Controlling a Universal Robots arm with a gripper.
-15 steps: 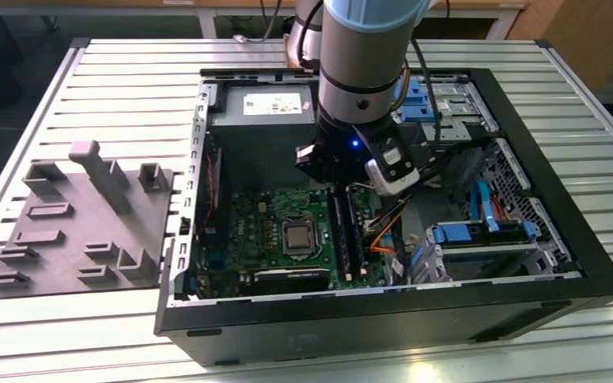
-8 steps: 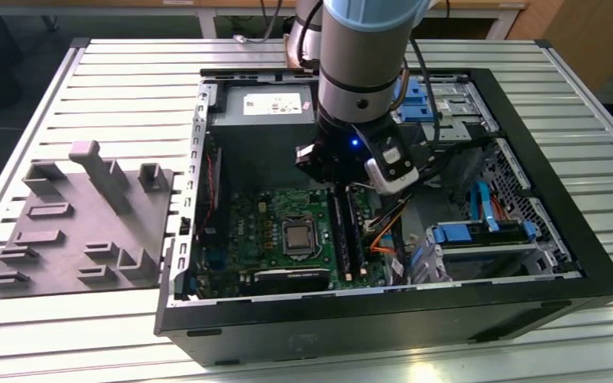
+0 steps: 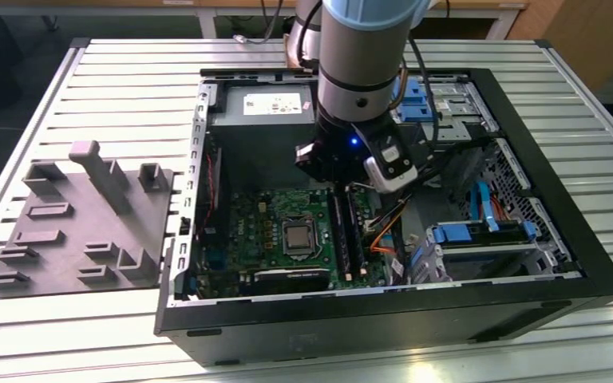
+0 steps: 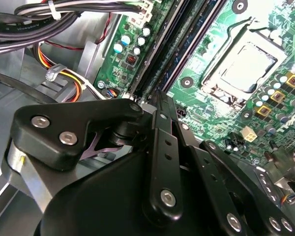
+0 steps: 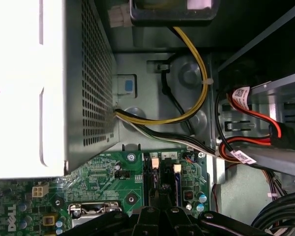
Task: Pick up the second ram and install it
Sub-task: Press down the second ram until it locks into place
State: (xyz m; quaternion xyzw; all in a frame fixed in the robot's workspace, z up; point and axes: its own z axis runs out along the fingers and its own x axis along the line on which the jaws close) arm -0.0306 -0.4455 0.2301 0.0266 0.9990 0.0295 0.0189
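As pincer (image 3: 341, 185) hovers | case (image 3: 562, 263): motherboard (image 3: 269, 231), 2 rams (image 3: 345, 231) seated

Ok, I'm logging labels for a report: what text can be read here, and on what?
Power supply sticker: too small to read.
Red cable's tag: blurred, unreadable.
Print along the black cables: too blurred to read.
Motherboard marking: a white brand mark, left unquoted.
No other text is readable.

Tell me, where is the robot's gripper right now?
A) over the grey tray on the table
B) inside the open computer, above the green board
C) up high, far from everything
B: in the exterior view the gripper is down inside the computer case, right over the green board, away from the grey tray.
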